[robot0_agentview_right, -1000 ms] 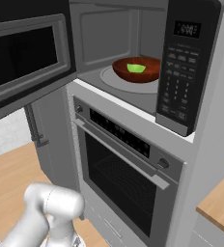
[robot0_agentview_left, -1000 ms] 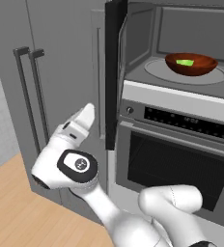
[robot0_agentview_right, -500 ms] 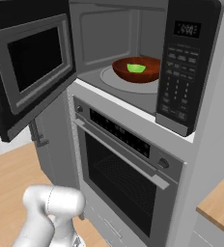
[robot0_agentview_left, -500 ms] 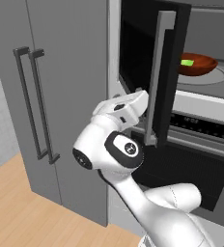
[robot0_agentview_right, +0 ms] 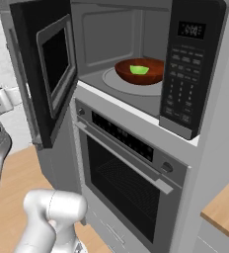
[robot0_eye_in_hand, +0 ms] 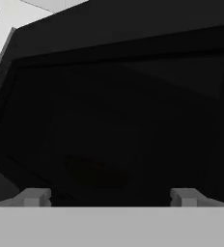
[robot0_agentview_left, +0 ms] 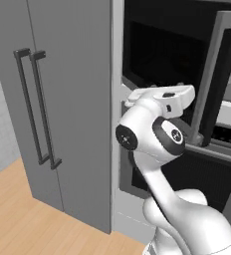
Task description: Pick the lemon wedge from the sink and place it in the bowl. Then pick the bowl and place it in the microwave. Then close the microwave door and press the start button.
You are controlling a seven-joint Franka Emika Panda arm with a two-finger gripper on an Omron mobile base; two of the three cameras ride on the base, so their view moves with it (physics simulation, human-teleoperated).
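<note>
The microwave [robot0_agentview_right: 188,74] stands open above the oven. On its round turntable sits the reddish-brown bowl [robot0_agentview_right: 141,74] with the green lemon wedge [robot0_agentview_right: 138,69] inside. The microwave door [robot0_agentview_right: 47,74] is swung about halfway, its window facing the cavity. My gripper [robot0_agentview_left: 179,97] sits against the door's black outer face [robot0_agentview_left: 157,55]. In the hand view my gripper [robot0_eye_in_hand: 109,198] is open, its fingertips [robot0_eye_in_hand: 34,197] wide apart and empty, close to the dark panel. The sink is out of view.
A large oven [robot0_agentview_right: 131,183] with a bar handle sits below the microwave. Tall grey doors with long bar handles [robot0_agentview_left: 38,99] stand to the left. The microwave's control panel [robot0_agentview_right: 183,84] is on its right side. A wooden counter corner [robot0_agentview_right: 225,207] shows at right.
The microwave door has swung from wide open to about halfway shut. My hand has risen and moved right along with it, staying open on the door's outer side.
</note>
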